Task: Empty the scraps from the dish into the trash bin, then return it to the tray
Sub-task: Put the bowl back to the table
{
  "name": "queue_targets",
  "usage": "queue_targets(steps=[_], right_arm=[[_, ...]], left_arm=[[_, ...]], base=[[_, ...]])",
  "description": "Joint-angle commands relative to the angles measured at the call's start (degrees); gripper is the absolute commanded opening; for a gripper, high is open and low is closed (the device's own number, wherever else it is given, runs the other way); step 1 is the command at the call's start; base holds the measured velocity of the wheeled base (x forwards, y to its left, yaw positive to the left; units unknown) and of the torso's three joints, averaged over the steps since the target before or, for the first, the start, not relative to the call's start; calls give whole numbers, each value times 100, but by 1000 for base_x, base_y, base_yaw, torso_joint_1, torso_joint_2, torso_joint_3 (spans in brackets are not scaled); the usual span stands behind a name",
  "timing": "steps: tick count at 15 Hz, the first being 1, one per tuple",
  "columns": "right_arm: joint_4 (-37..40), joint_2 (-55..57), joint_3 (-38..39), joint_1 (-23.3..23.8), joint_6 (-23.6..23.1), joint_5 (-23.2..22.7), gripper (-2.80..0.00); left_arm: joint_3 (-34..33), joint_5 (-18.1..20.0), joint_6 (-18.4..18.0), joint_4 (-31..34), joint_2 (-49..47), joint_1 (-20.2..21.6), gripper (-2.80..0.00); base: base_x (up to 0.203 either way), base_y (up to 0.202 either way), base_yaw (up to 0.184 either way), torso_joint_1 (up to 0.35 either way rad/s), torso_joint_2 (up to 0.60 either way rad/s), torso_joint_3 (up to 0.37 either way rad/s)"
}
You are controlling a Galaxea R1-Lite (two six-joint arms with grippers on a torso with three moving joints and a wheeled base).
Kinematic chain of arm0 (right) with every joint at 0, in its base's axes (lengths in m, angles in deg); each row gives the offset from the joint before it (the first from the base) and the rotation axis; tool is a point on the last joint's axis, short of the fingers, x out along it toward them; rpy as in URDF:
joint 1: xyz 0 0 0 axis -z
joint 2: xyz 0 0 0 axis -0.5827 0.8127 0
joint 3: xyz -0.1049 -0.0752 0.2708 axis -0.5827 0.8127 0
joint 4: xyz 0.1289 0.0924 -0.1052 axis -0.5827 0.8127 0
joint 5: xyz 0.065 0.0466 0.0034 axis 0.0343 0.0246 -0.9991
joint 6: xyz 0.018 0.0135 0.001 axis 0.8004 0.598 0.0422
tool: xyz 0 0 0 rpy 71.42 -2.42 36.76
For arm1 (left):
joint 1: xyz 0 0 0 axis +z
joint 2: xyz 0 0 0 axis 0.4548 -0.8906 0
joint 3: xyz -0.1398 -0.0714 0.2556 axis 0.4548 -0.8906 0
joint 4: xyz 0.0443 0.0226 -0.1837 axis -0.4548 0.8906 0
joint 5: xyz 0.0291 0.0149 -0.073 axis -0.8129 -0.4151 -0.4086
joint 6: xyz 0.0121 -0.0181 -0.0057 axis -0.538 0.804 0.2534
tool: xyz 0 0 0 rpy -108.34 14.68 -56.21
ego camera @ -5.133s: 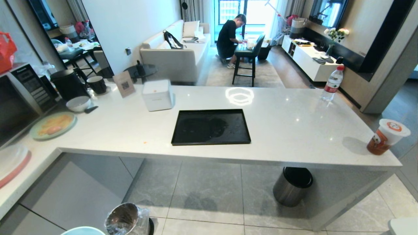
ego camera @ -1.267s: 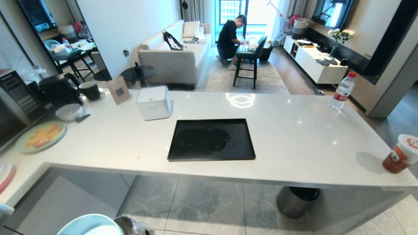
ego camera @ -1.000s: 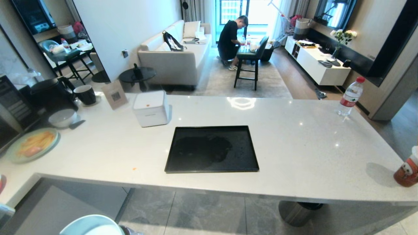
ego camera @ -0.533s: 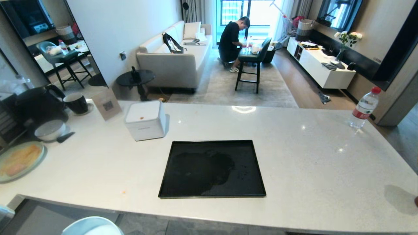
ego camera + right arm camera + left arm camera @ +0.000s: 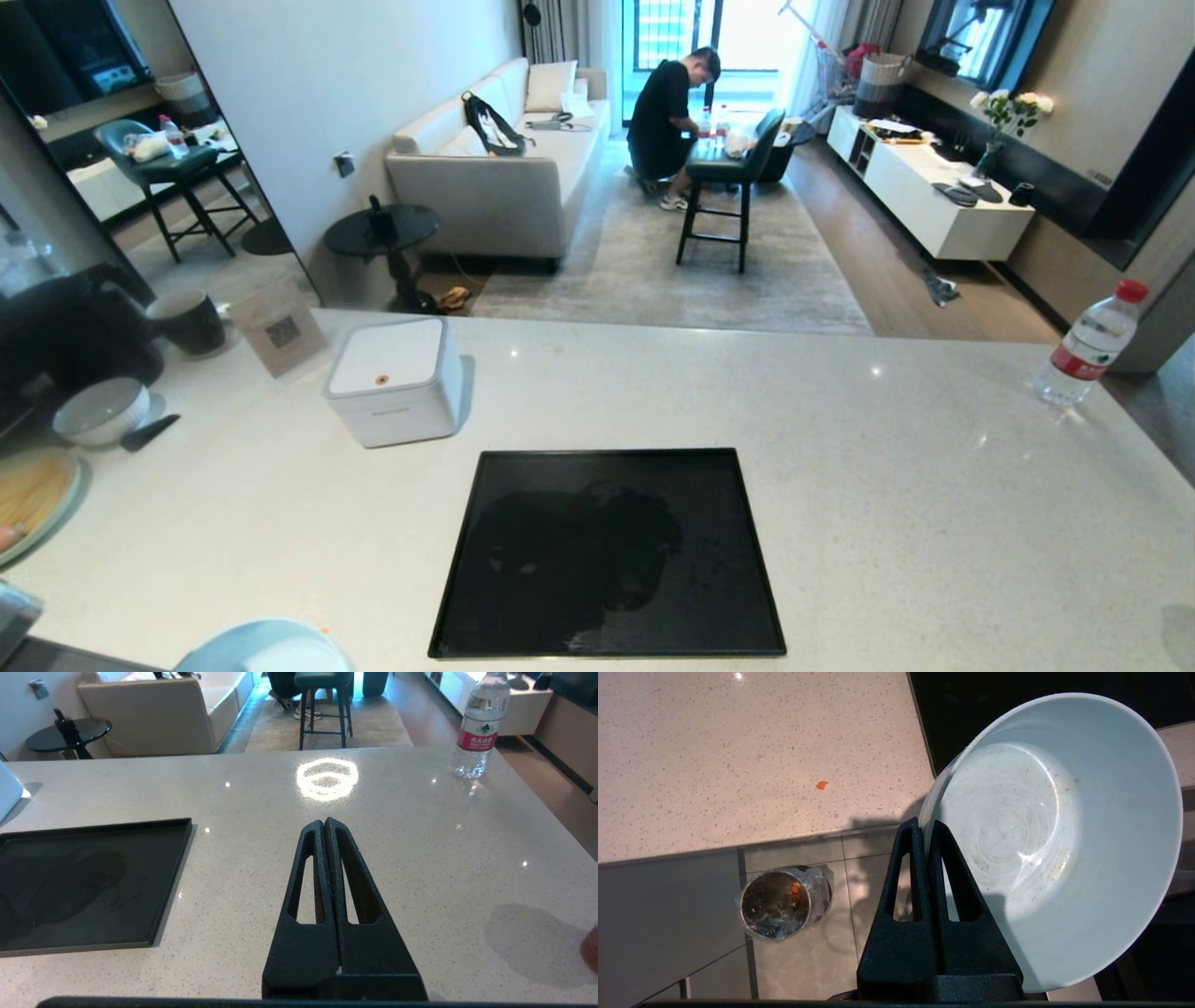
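The left gripper (image 5: 926, 830) is pinching the rim of the small, smooth, pale blue-white round dish (image 5: 1057, 826), one finger inside the wall and one outside, jaws clamped tight on the thin edge. The dish is hanging tilted at the near left edge of the pale speckled stone counter (image 5: 868, 448), partly over the floor, its rim just showing at the near edge of the head view (image 5: 266, 646).

The inside is looking empty apart from greasy smears, so the dumping is probably done. Orange bits are lying in the small brushed-steel trash bin with the crinkled clear liner (image 5: 782, 903) on the floor below. One small orange crumb (image 5: 822, 784) is sitting on the counter.

The large glossy black rectangular tray (image 5: 607, 555) is lying bare, just right of the dish.

Handling guess: light, rigid, hard-walled, and the slick, oily surface could be slipping in a one-point rim pinch. It may swing or rotate about the fingers, so keeping the rim grip and lowering it flat seems safest.

The right gripper (image 5: 325, 823) is idling with its fingers together, holding nothing, over the counter right of the tray.
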State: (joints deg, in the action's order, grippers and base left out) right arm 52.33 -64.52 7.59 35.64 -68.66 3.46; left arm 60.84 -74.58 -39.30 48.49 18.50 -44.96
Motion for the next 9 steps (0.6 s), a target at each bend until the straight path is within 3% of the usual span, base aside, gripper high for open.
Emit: queue_targets(steps=[1, 9], right_arm=[[-10, 0, 0, 0, 1, 3, -280], [-2, 0, 0, 0, 1, 3, -280]], left_arm=[[13, 9, 11, 12, 3, 7, -280], [622, 171, -9, 3, -694, -2, -280]], base=[[0, 0, 0, 0, 0, 0], [0, 0, 0, 0, 0, 0]])
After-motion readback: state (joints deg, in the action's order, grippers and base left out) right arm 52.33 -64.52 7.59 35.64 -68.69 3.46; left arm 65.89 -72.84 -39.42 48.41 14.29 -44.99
